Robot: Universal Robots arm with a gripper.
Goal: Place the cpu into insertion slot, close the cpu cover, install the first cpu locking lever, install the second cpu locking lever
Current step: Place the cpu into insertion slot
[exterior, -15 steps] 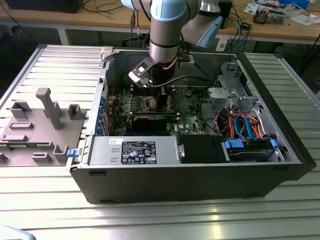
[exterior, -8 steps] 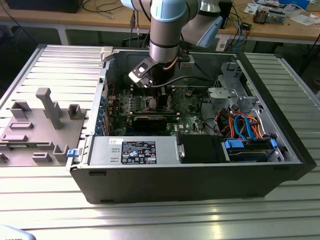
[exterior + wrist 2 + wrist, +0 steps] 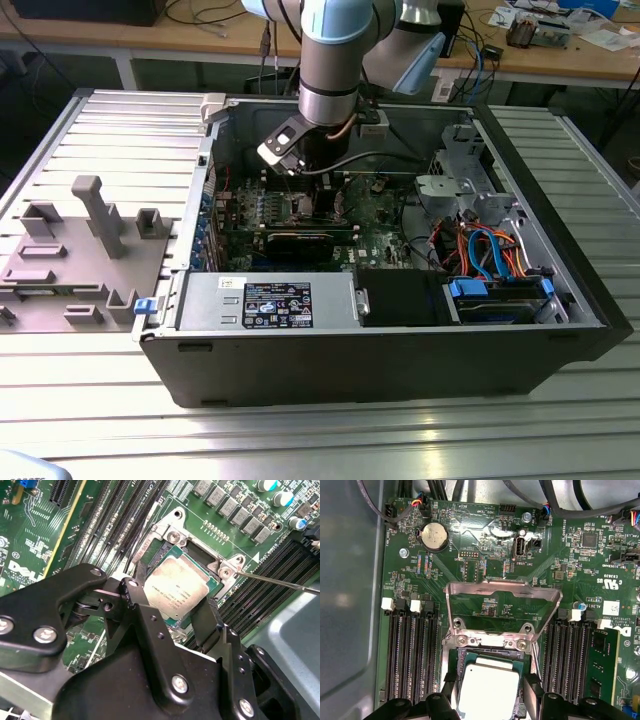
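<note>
While the gripper (image 3: pixel 489 692) clamps the cpu (image 3: pixel 487 682) by two opposite edges just over the insertion slot (image 3: pixel 487 655), memory slots (image 3: pixel 412 655) flank it on both sides, and beyond it the cpu cover (image 3: pixel 505 588) stands raised open, hinged at the slot's rim.

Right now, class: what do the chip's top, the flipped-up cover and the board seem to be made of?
The chip has a metal top, matt silver-grey with a soft sheen. The cover looks like thin sheet metal, likely steel: bare shiny grey with bent edges. The board is probably a glossy green-coated laminate, with glare patches on it.
</note>
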